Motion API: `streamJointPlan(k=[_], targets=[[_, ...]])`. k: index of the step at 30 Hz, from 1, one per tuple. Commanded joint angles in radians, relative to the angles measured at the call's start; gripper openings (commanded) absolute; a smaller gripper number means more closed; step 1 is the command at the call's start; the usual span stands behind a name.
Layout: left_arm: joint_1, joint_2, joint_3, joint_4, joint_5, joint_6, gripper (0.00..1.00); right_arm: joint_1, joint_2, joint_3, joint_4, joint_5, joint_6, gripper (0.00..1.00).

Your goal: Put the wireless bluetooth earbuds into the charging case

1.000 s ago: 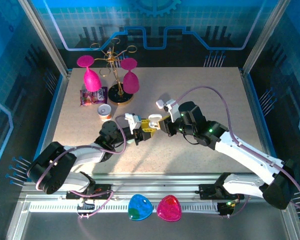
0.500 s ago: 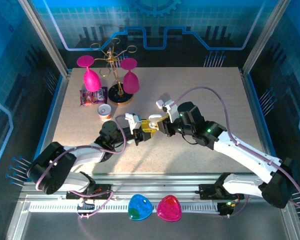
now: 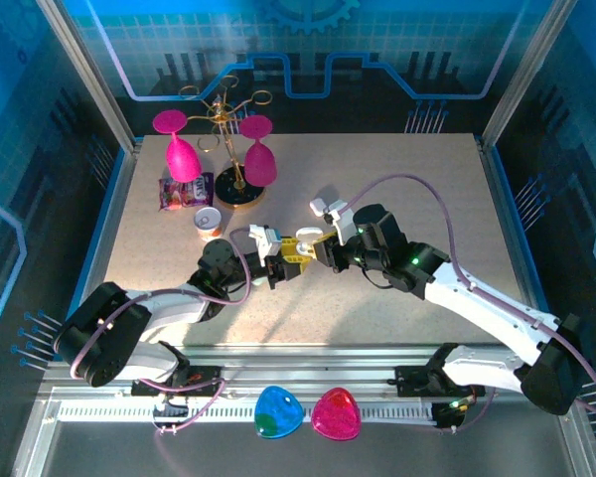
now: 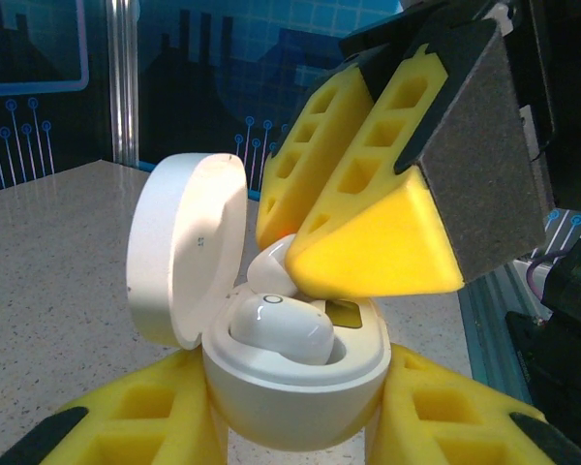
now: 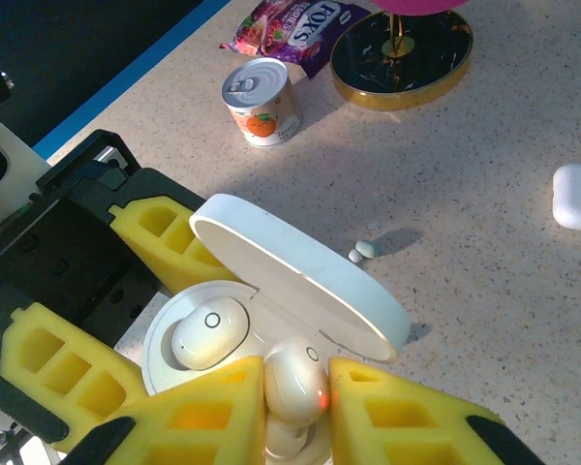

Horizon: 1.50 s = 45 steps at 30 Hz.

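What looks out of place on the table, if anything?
A tiny pale piece lies loose on the table, near the open charging case; it is too small to identify. Nothing looks spilled or damaged.

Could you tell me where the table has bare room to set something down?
The table's far right is bare, from the white case to the right edge; so is the near strip between left arm and right arm. Crowded: far left, with glass rack, candy packet and can, and the centre around the charging case.
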Motion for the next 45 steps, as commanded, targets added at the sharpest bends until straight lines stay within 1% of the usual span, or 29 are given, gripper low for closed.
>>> streamJointPlan(k=[1, 10, 12, 13, 20, 23, 25, 30, 36, 43, 45], targets=[[-0.001, -0.027, 0.028, 0.029, 0.007, -0.003, 0.23, 0.004, -0.018, -0.008, 0.011, -0.014, 0.008, 0.21], [-0.002, -0.021, 0.029, 0.036, 0.005, -0.003, 0.23, 0.003, -0.031, -0.037, 0.082, -0.021, 0.031, 0.23], [-0.001, -0.021, 0.028, 0.038, 0.003, -0.003, 0.23, 0.005, -0.035, -0.044, 0.09, -0.023, 0.036, 0.31], [-0.002, -0.022, 0.026, 0.039, 0.002, -0.004, 0.23, 0.004, -0.039, -0.046, 0.089, -0.021, 0.037, 0.34], [-0.002, -0.025, 0.021, 0.04, -0.001, -0.002, 0.23, 0.003, -0.112, -0.05, 0.082, 0.029, 0.047, 0.4], [-0.002, -0.026, 0.021, 0.042, 0.001, -0.003, 0.23, 0.002, -0.143, -0.087, 0.087, 0.04, 0.053, 0.43], [-0.002, -0.025, 0.022, 0.043, 0.0, -0.003, 0.23, -0.005, -0.152, -0.095, 0.083, 0.046, 0.062, 0.42], [-0.002, -0.028, 0.024, 0.044, 0.006, -0.004, 0.23, -0.028, -0.134, -0.097, 0.044, 0.034, 0.07, 0.32], [-0.002, -0.024, 0.02, 0.039, 0.014, 0.024, 0.23, -0.035, -0.145, -0.087, 0.05, 0.012, 0.076, 0.34], [-0.002, -0.005, -0.012, 0.068, 0.054, 0.144, 0.22, -0.065, -0.162, -0.062, 0.076, -0.042, 0.094, 0.47], [-0.002, -0.008, -0.014, 0.067, 0.078, 0.167, 0.22, -0.078, -0.143, -0.019, 0.068, -0.047, 0.107, 0.51]])
